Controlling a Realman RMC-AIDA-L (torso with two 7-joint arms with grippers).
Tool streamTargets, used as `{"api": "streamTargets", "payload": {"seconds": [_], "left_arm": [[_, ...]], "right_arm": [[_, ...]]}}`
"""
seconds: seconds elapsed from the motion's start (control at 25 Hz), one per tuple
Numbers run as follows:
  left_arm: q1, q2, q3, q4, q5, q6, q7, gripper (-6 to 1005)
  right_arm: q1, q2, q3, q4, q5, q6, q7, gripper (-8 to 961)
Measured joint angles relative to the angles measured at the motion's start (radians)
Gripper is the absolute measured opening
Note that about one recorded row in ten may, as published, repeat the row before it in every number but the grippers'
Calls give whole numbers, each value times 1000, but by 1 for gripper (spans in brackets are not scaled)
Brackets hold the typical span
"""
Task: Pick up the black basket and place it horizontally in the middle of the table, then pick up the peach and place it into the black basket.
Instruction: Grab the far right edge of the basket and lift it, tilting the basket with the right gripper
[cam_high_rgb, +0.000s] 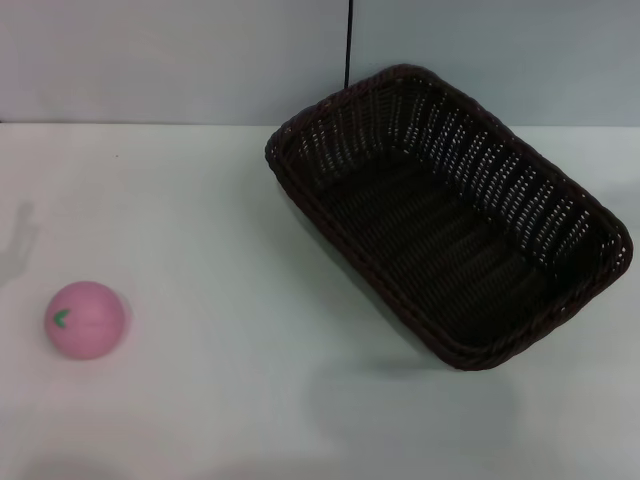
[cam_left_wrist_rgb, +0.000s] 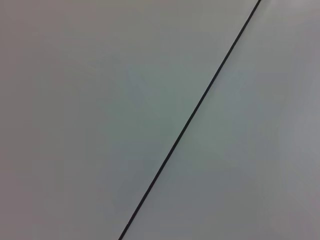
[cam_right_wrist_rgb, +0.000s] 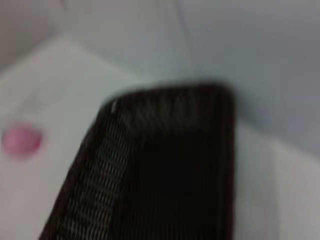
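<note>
White table (cam_high_rgb: 200, 230) carries the black basket (cam_high_rgb: 450, 215) on its right half, set diagonally (one corner toward the back wall). Peach (cam_high_rgb: 86, 319) rests near the left edge, well apart from it. Neither end effector is visible; their state cannot be determined.

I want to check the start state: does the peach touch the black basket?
Apart. The head view shows the peach far from the black basket, with bare table between them.
</note>
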Motion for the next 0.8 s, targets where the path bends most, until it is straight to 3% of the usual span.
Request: {"api": "streamTargets", "payload": {"seconds": [0.24,0.48,0.64,0.8], "left_arm": [[4,-3,8,-3,0,-12,-1,771],[7,-2,9,-4,0,-6,-2,767],[7,-4,7,-6,0,5,-2,764],[5,-4,5,-6,0,5,-2,761]], "right_arm": [[12,30,-225,18,-13,126,66,623],[22,53,-240,49,-28,161,68,623],[23,109,-260,51,-108,208,69,622],[19,121,-261,68,-115,248,57,622]]}}
